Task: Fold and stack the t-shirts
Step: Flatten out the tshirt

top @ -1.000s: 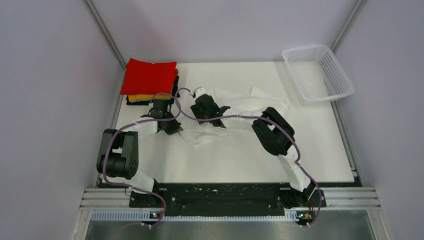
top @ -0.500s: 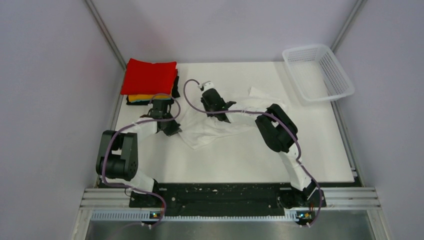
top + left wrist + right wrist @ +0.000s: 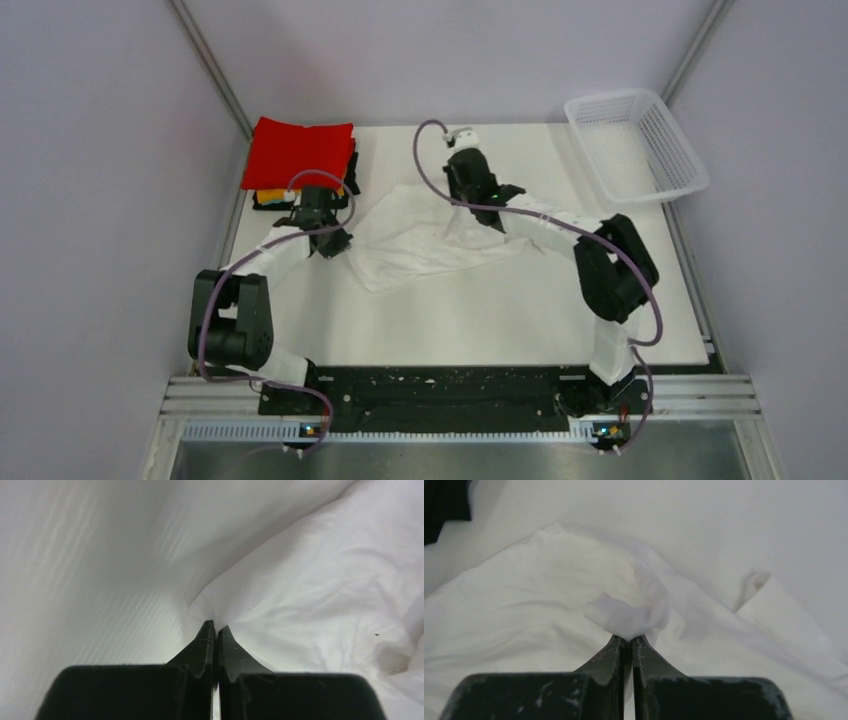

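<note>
The white t-shirt (image 3: 415,240) lies wrinkled across the middle of the table, stretched between both grippers. My left gripper (image 3: 336,243) is shut on its left edge; in the left wrist view the tips (image 3: 215,626) pinch the cloth (image 3: 320,580). My right gripper (image 3: 463,208) is shut on a raised bunch near the far edge; the right wrist view shows its tips (image 3: 629,639) with a tuft of cloth (image 3: 629,616) sticking out. A folded stack sits at the far left: a red t-shirt (image 3: 300,152) on top, with orange-yellow (image 3: 275,195) and black (image 3: 352,172) layers under it.
A white mesh basket (image 3: 637,145) stands at the far right corner, overhanging the table edge. The folded stack is close behind my left gripper. Bare white table (image 3: 520,310) lies in front of the shirt. Grey walls enclose the sides.
My right gripper shut on the white shirt and moved back and to the right, drawing the cloth out. The left gripper kept its hold and shifted slightly backward.
</note>
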Robot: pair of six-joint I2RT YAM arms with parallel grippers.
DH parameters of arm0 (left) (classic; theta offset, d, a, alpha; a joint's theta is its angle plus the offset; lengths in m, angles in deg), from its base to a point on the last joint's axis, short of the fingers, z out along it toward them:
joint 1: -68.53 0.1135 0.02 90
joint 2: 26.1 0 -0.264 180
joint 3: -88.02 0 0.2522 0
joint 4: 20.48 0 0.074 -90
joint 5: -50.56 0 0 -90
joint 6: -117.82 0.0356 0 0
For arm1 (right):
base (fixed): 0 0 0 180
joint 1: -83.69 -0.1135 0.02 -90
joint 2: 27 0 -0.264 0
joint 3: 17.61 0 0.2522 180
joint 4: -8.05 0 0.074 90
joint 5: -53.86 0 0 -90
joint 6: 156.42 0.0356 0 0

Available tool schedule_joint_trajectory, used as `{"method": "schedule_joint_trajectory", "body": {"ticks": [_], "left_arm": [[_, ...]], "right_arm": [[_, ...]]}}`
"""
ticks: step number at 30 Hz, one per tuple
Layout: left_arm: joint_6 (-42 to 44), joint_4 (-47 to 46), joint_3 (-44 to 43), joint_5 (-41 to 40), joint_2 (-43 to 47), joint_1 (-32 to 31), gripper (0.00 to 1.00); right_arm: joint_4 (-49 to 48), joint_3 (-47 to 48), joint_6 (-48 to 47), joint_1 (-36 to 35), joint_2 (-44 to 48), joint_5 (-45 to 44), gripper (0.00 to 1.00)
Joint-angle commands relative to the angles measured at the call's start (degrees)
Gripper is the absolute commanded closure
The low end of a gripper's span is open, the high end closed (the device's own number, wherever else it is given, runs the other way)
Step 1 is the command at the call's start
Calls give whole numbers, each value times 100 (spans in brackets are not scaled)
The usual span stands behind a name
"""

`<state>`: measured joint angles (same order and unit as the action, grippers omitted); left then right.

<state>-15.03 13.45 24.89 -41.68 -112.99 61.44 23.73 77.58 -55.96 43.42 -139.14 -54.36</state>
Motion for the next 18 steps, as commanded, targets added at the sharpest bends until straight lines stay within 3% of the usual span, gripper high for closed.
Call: {"method": "schedule_joint_trajectory", "body": {"ticks": [1,7,12,18], "left_arm": [[334,46,-771,-579,373,24,100],[770,9,-1687,-1028,961,26,100],[1233,-801,-1852,-975,1886,24,100],[1648,-1334,-2297,-508,2977,-34,100]], "right_arm": [[-311,-263,-287,778,1186,-251,100],[-254,-247,-1340,1545,2566,-453,100],[-207,-18,-2108,1652,3621,-744,100],[300,743,-2615,1647,4547,75,100]]}}
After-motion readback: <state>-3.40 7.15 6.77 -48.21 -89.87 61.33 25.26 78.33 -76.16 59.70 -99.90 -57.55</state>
